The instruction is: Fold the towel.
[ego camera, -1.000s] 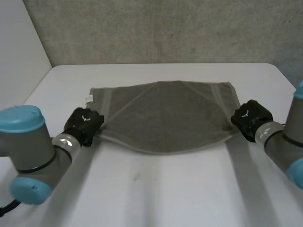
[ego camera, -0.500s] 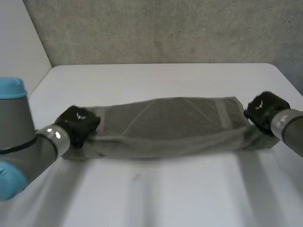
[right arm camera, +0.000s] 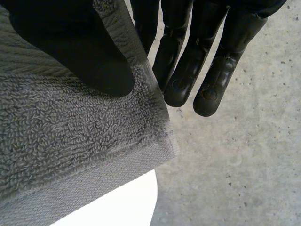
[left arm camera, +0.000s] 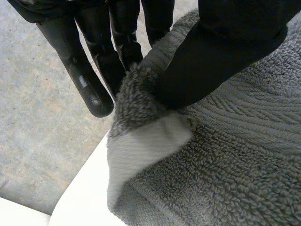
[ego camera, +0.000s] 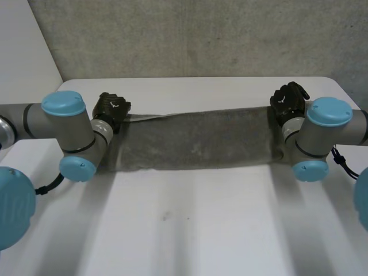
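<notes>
A grey towel (ego camera: 195, 138) stretches as a long band across the far middle of the white table (ego camera: 190, 230), folded over on itself. My left hand (ego camera: 111, 108) holds its far left corner. In the left wrist view the thumb (left arm camera: 221, 52) presses the towel corner (left arm camera: 141, 141) against the fingers (left arm camera: 89, 70). My right hand (ego camera: 288, 99) holds the far right corner. In the right wrist view the thumb (right arm camera: 75, 52) pinches the towel edge (right arm camera: 117, 136) against the fingers (right arm camera: 197, 61).
A grey concrete wall (ego camera: 201, 34) rises right behind the table's far edge. Both arms lie over the table at the towel's two ends, elbows (ego camera: 77, 167) (ego camera: 310, 169) toward the front.
Both hands have carried the towel's near corners away from me to the far edge, folding the towel over into a narrow band. The arms have swung forward with them.
</notes>
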You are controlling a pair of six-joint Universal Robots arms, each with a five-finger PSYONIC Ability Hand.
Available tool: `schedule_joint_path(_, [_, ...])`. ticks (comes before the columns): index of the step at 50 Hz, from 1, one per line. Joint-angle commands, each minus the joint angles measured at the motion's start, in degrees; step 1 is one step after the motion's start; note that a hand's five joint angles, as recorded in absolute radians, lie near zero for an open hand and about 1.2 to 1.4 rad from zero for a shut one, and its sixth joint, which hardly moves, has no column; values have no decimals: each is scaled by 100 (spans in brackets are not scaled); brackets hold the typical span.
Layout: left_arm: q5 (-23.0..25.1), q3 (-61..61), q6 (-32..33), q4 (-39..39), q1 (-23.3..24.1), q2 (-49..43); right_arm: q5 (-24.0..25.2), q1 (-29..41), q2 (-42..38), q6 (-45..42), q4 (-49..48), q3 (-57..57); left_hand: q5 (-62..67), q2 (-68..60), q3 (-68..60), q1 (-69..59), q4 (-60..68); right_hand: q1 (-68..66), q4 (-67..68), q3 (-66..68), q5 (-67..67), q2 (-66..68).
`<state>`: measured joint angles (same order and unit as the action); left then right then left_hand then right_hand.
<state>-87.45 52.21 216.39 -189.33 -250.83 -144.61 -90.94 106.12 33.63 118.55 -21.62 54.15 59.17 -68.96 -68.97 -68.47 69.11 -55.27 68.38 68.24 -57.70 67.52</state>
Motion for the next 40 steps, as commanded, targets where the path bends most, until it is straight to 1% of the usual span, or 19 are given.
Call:
schedule_joint_path(1, [0,-396,0,-69,-1,-348,59,-4,-568,-139,-35,-774,-328,307,308,258,-321,-1167,-144,-130,76,-58])
schedule_joint_path(2, [-18,-396,0,-104,8,-383,68,-4,-620,-139,-61,-835,-2510,2488,2490,2439,-2503,1814,-3125,-3111,3057,-3039])
schedule_joint_path(3, [-18,-396,0,-104,8,-383,68,-4,-620,-139,-61,-835,-2531,2510,2511,2461,-2525,1844,-3155,-3140,3087,-3069])
schedule_joint_path(4, [-27,-387,8,-139,17,-383,68,-4,-664,-139,-79,-879,-4680,4659,4660,4610,-4673,3909,-5220,-5206,5152,-5134])
schedule_joint_path(5, [-35,-369,0,-157,25,-366,94,-4,-664,-122,-96,-871,-5750,5729,5730,5680,-5744,4527,-5838,-5824,5770,-5752])
schedule_joint_path(11, [-53,-264,-35,-139,78,-128,94,-4,-278,36,-70,-642,-5845,5824,5825,5775,-5839,4527,-5838,-5824,5770,-5752])
schedule_joint_path(13, [-44,16,-79,-131,87,317,103,-21,325,421,-35,-240,-5845,5824,5825,5775,-5839,4527,-5838,-5824,5770,-5752])
schedule_joint_path(14, [-44,17,-79,-131,87,320,103,-22,329,423,-35,-238,-5845,5824,5825,5775,-5839,4527,-5838,-5824,5770,-5752])
schedule_joint_path(16, [-36,446,-88,-157,87,871,120,-74,1028,1000,70,278,-5845,5824,5825,5775,-5839,4527,-5838,-5824,5770,-5752])
schedule_joint_path(19, [-35,694,-97,-166,87,1164,191,-83,1383,1267,185,588,-5845,5824,5825,5775,-5839,4527,-5838,-5824,5770,-5752])
schedule_joint_path(21, [-35,1210,-219,-157,78,1758,453,-100,1978,1739,613,1122,-5845,5824,5825,5775,-5839,4527,-5838,-5824,5770,-5752])
schedule_joint_path(22, [-35,1213,-220,-157,78,1761,455,-101,1981,1742,615,1124,-5845,5824,5825,5775,-5839,4527,-5838,-5824,5770,-5752])
schedule_joint_path(24, [-18,1807,-482,-157,78,2321,638,-336,2401,2196,1114,1527,-5845,5824,5825,5775,-5839,4527,-5838,-5824,5770,-5752])
schedule_joint_path(25, [-18,1810,-484,-157,78,2324,639,-338,2403,2199,1116,1529,-5845,5824,5825,5775,-5839,4527,-5838,-5824,5770,-5752])
schedule_joint_path(27, [0,2109,-651,-166,78,2587,709,-609,2587,2680,1685,1757,-5812,5790,5792,5741,-5805,4067,-5379,-5364,5311,-5292])
schedule_joint_path(28, [26,2388,-825,-175,70,2822,709,-610,2588,2682,1688,1757,-5812,5790,5792,5741,-5805,4064,-5376,-5361,5307,-5289])
schedule_joint_path(32, [61,3118,-1291,-236,87,3298,814,-865,2570,3243,2590,1880,-5828,5807,5808,5758,-5822,3545,-4857,-4842,4788,-4770])
schedule_joint_path(35, [70,3505,-1520,-367,131,3431,981,-1014,2509,3385,2856,2020,-5828,5807,5809,5758,-5822,2923,-4235,-4220,4167,-4148])
schedule_joint_path(40, [70,3927,-1644,-692,298,3449,1271,-1181,2219,3368,2673,2258,-5828,5807,5809,5758,-5822,2518,-3829,-3815,3761,-3743])
